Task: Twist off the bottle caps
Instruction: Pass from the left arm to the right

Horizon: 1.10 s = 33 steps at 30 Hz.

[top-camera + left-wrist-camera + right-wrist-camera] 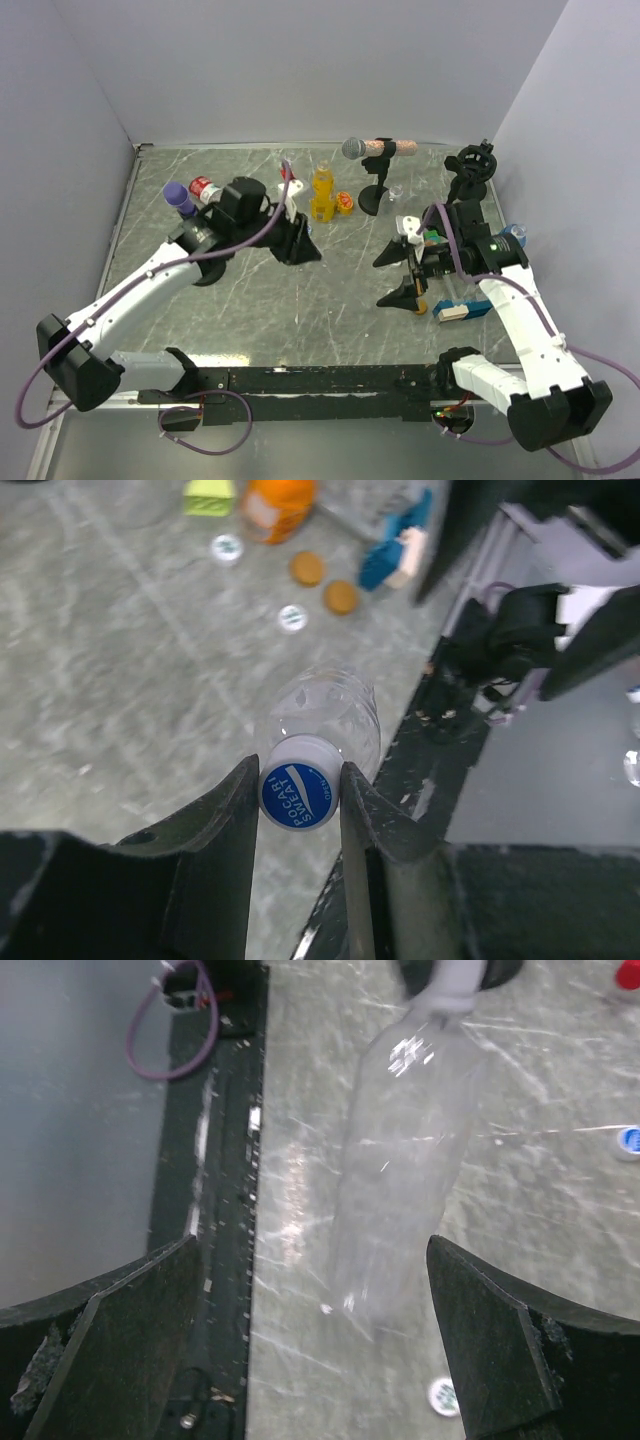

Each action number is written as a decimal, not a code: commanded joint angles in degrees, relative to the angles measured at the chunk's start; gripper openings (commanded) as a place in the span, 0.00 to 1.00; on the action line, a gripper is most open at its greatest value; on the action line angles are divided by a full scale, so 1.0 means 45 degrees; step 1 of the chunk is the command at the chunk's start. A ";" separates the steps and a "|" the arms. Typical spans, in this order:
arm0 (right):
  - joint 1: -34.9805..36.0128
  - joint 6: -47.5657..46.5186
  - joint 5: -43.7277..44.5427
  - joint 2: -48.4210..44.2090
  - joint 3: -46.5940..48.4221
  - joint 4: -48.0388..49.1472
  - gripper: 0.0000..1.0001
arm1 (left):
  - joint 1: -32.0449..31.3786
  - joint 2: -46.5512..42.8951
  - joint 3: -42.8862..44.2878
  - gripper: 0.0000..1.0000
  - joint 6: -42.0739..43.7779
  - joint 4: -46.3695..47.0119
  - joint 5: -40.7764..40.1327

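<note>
Rail (320,380) of black metal runs along the near edge of the grey marbled surface (220,310), carrying both arm bases.

Further in, the right pincer (312,1250) stands with its 2 fingers spread wide, holding nothing. A clear bottle (400,1160) shows ahead of it, in the gap between the fingers and touching neither. Its far end meets a pale part at the top edge of the right wrist view. A loose blue cap (630,1140) lies on the surface to one side, and a blue-and-white block (462,308) rests just beside this arm.

Near the middle of the surface, the left pincer (300,772) is clamped on a blue screw cap (300,798) printed with white lettering, 1 finger on each side. That cap sits on a clear bottle whose body extends away from the camera; whether it is the same bottle I cannot tell.

Beyond, an orange juice bottle (321,195) stands upright with a red cap (346,203) just beside it. A microphone (372,149) on a stand sits near the back wall.
</note>
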 commanded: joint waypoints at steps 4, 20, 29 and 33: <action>0.0163 0.2907 -0.0816 0.0539 -0.0162 0.1517 0.99 | -0.1619 -0.0553 -0.0847 0.01 -0.1657 0.3991 -0.0538; 0.0828 0.4533 0.0632 0.1750 -0.1043 0.3201 0.99 | -0.2148 -0.0650 -0.1804 0.01 -0.3199 0.6081 -0.1749; 0.0867 0.4552 0.0260 0.2199 -0.1298 0.3259 0.95 | -0.2167 -0.0651 -0.2175 0.01 -0.3747 0.6999 -0.2102; 0.0867 0.4396 0.0123 0.2492 -0.1200 0.3103 0.90 | -0.2148 -0.0689 -0.2429 0.01 -0.4078 0.7429 -0.1946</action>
